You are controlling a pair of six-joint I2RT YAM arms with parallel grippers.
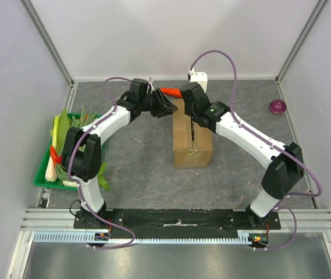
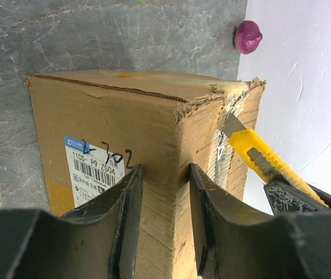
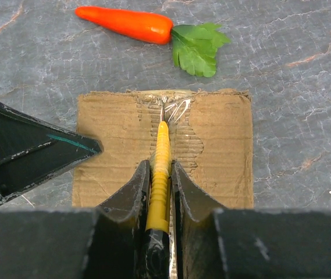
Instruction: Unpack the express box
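The express box (image 1: 191, 145) is a brown cardboard box in the table's middle, flaps closed, with its white-and-blue label (image 2: 95, 168) on one side. My left gripper (image 1: 165, 106) is at the box's far end, and its jaws (image 2: 164, 171) are closing at a vertical corner of the box (image 2: 113, 116). My right gripper (image 1: 187, 97) is above the far end of the box top (image 3: 223, 151). It (image 3: 160, 165) is shut on a yellow utility knife (image 3: 162, 154), and the blade tip is at the taped centre seam near the far edge. The knife also shows in the left wrist view (image 2: 258, 154).
A toy carrot (image 1: 170, 92) with green leaves lies on the table just beyond the box, also in the right wrist view (image 3: 130, 23). A purple onion (image 1: 277, 106) sits at the back right. A green tray (image 1: 40, 174) of vegetables stands at the left. A white fitting (image 1: 198, 78) is on my right gripper's wrist.
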